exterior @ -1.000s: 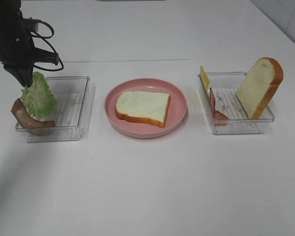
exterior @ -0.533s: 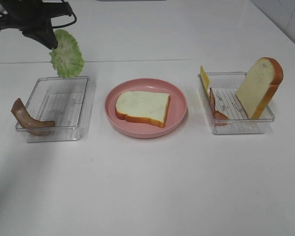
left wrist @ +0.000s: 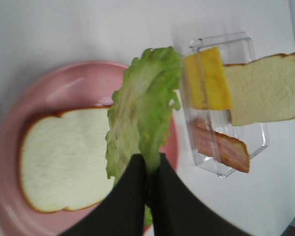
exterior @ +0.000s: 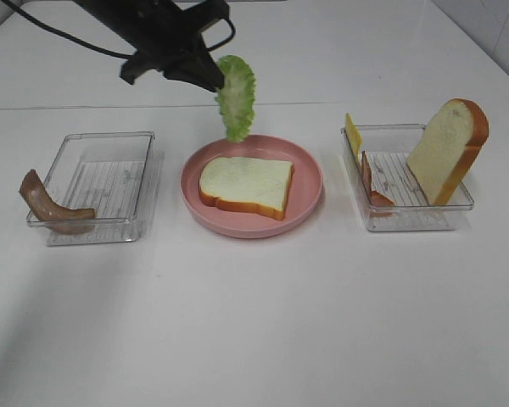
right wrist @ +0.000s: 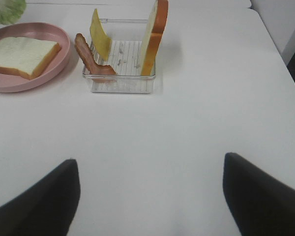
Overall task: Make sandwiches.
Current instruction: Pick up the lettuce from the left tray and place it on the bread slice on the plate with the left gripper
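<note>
White, bare worktop (exterior: 254,322) fills the near half of the scene. Out of view, the right tool (right wrist: 148,167) hangs with its jaws spread wide and nothing between them.

Further back, three things stand in a row. On the left is a clear rectangular plastic tray (exterior: 110,136), with one curved reddish-brown bacon strip (exterior: 47,203) draped over its near left corner. In the middle sits a round pink plate (exterior: 310,182) bearing a flat white bread slice with orange-brown crust (exterior: 246,185), its top bare. On the right, a second clear plastic tray (exterior: 407,222) holds three things. A yellow square cheese slice (exterior: 353,134) is propped at its far left corner, and another bacon strip (exterior: 373,182) leans just beside it. A second bread slice (exterior: 448,148) stands on edge against the right wall.

Farthest back, the left tool (exterior: 210,78) is clamped shut on the stem end of a ruffled green lettuce leaf (exterior: 236,97). The leaf dangles above the plate's far rim, clear of the bread.

The step in hand looks like laying lettuce as the first filling. The next move calls for bringing the leaf nearer, over the slice's middle, lowering it until it drapes flat, then opening the jaws. Hanging edge-down as it does, it may fold or slide off the crust.
</note>
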`<state>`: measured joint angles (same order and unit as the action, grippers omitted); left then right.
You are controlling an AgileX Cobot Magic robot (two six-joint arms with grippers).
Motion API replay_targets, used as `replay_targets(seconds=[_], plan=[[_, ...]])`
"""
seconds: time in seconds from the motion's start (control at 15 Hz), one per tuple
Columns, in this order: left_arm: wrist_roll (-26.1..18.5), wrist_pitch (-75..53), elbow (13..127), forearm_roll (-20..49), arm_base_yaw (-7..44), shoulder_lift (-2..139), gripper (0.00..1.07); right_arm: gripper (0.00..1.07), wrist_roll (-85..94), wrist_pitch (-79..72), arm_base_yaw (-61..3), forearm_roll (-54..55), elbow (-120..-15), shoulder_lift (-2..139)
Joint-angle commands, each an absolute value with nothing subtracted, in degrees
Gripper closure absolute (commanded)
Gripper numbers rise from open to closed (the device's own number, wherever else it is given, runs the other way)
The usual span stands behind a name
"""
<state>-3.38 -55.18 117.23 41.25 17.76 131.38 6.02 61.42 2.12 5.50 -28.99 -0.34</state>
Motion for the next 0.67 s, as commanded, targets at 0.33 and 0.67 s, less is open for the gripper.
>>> replay_targets(seconds=[0.33,0.67], plan=[[-7.10,-52.43,117.11,47.33,23.78,137.62,1.07,0.31,6.42,60.91,2.58,5.56,-28.99,-1.09],[-3.61,-53.63,117.11,34.95,23.43,137.97,1.07,0.31,6.42,60.91,2.58,5.56,-28.99,-1.09]])
